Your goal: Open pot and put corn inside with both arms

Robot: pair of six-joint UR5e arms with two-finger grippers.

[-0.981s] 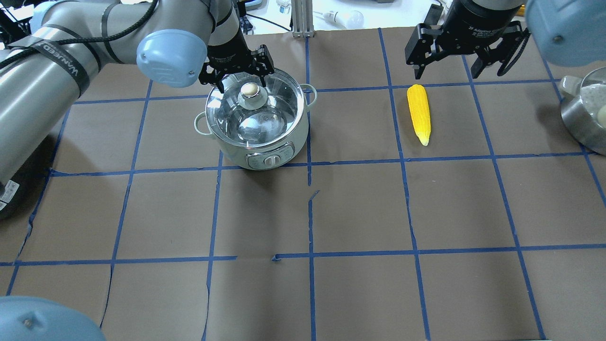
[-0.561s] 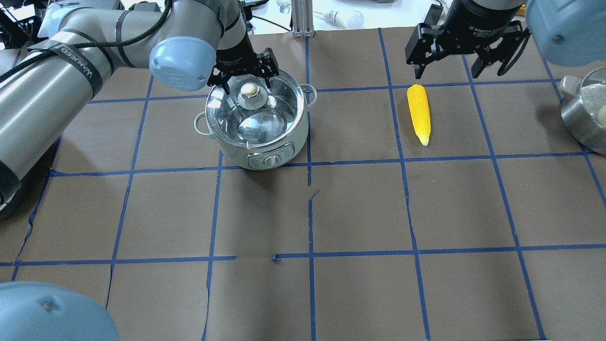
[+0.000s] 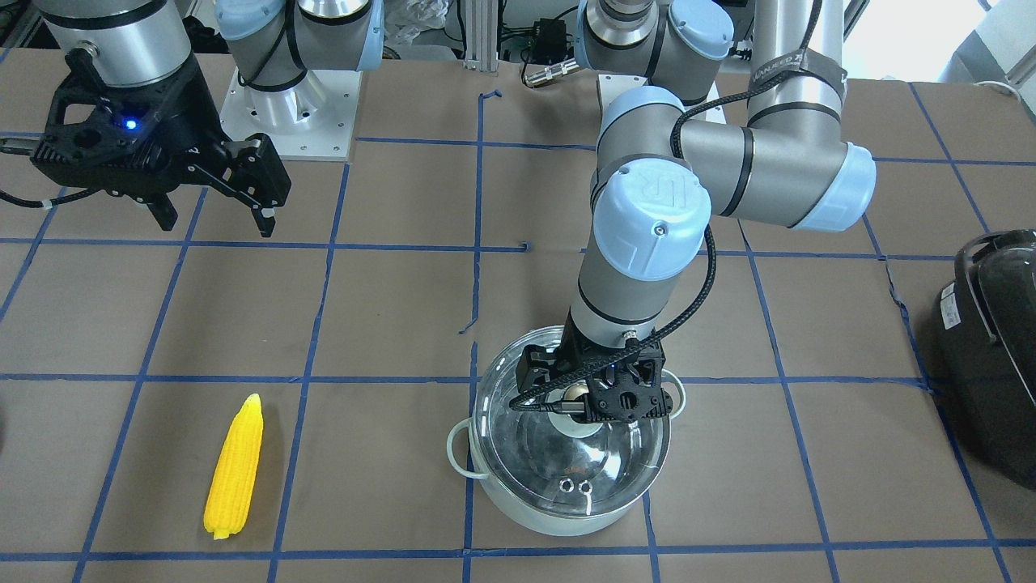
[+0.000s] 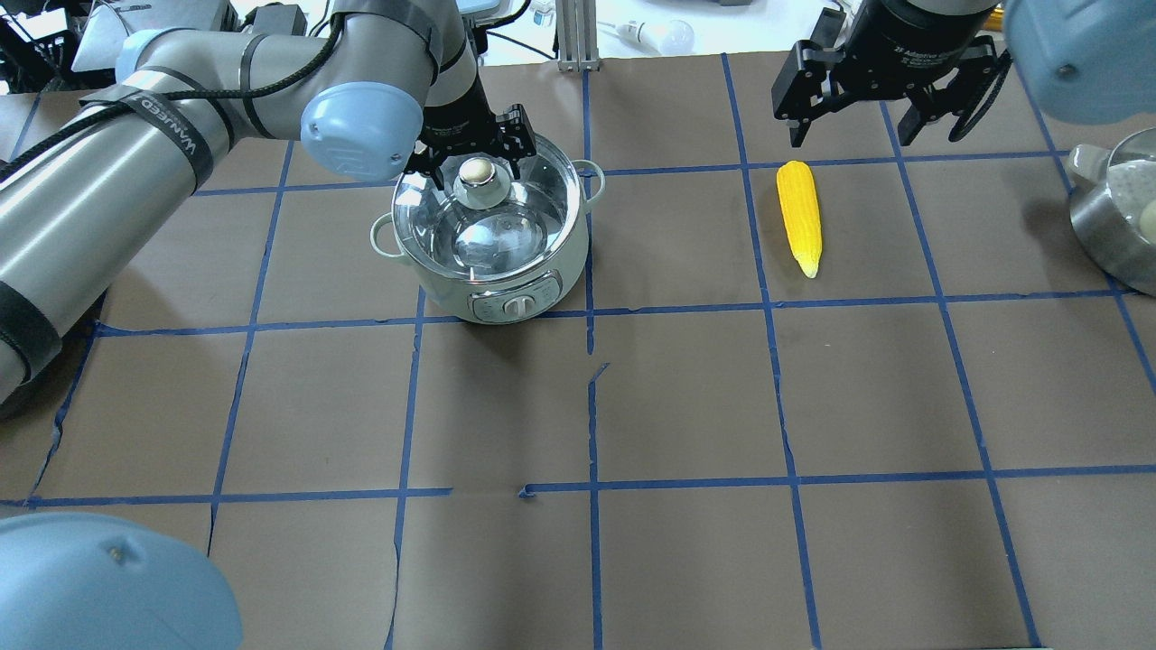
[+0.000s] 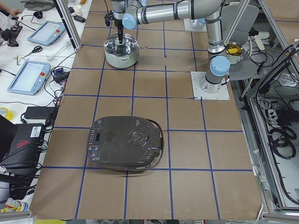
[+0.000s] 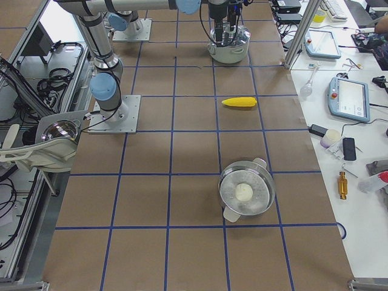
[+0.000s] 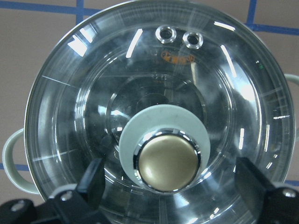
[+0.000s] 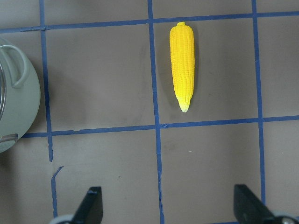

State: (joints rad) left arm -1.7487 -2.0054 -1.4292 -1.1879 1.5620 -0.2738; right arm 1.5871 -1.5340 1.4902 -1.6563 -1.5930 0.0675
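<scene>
The pot (image 4: 452,291) stands at the back left with its glass lid (image 4: 492,236) on. It also shows in the front view (image 3: 558,518). My left gripper (image 4: 476,164) is open and low over the lid, with one finger (image 7: 93,179) on each side of the brass knob (image 7: 167,163) and not touching it. It also shows in the front view (image 3: 584,402). The corn (image 4: 800,217) lies flat on the table at the back right, also seen in the right wrist view (image 8: 182,65). My right gripper (image 4: 853,137) is open and empty, raised above and behind the corn's thick end.
A large black appliance (image 3: 991,340) sits at the table's left end. A second steel pot with a white object inside and no lid (image 4: 1120,226) sits at the right edge. Blue tape lines grid the brown table. The arm bases (image 3: 283,113) stand at the robot's side.
My left gripper has come down a little over the lid, and its open fingers still straddle the knob. The right gripper, the corn and the pot have stayed put.
</scene>
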